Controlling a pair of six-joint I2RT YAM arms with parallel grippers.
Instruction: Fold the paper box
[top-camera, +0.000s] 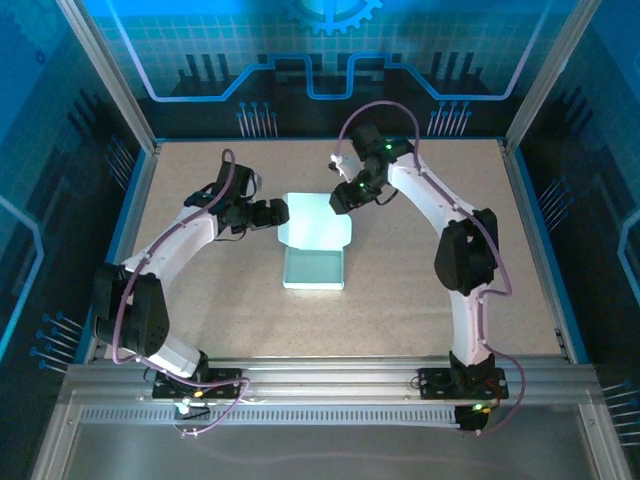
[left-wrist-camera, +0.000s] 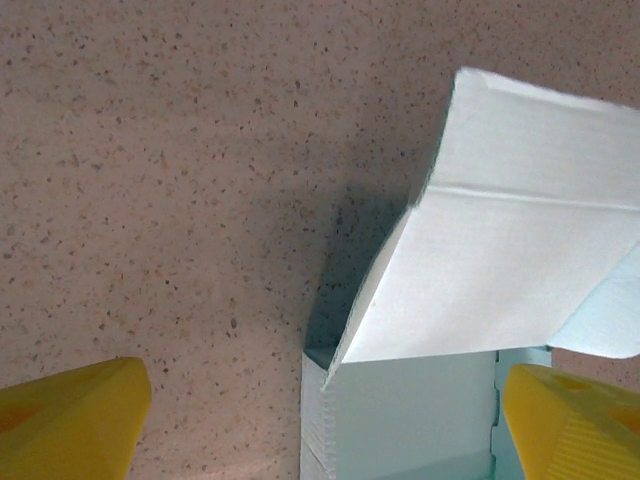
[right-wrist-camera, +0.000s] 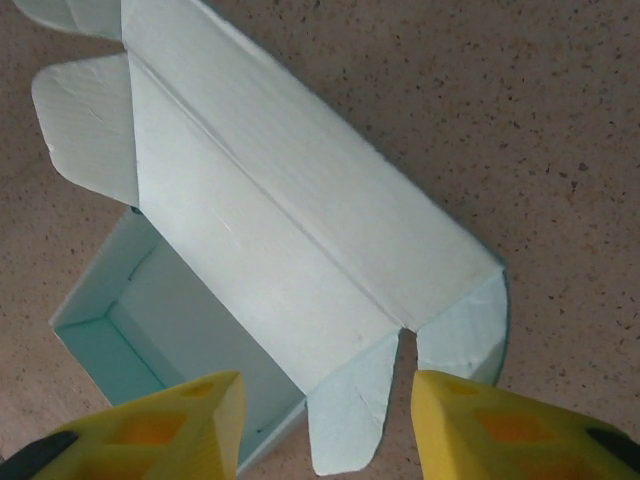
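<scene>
While the paper box (top-camera: 315, 250) sits on the desk (top-camera: 440, 300) with its tray (right-wrist-camera: 170, 320) standing and its lid (right-wrist-camera: 270, 220) thrown back, your left fingers are spread wide, your right fingers are about half open, and both pairs grip nothing. The box lies between the two pairs, with the left fingers (left-wrist-camera: 70, 415) at one end of the lid and the right fingers (right-wrist-camera: 180, 430) at the other. That flanking placement looks deliberate to me, since each pair can work the flap on its own side without reaching across.

Between your left fingers the lid's raised corner stands up off the desk. It is just beside one finger and well apart from the other, so that pair is off-centre on the card. Between your right fingers a narrow tab (right-wrist-camera: 345, 425) hangs in the gap. The open tray is just beyond one finger and a rounded ear (right-wrist-camera: 470, 335) just beyond the other. I judge the tab is what that pair is lined up to take.

By count you have one box, one tray and one lid with a single crease along it. Three rounded ears are visible, along with one narrow tab and four yellow fingers in two pairs.
</scene>
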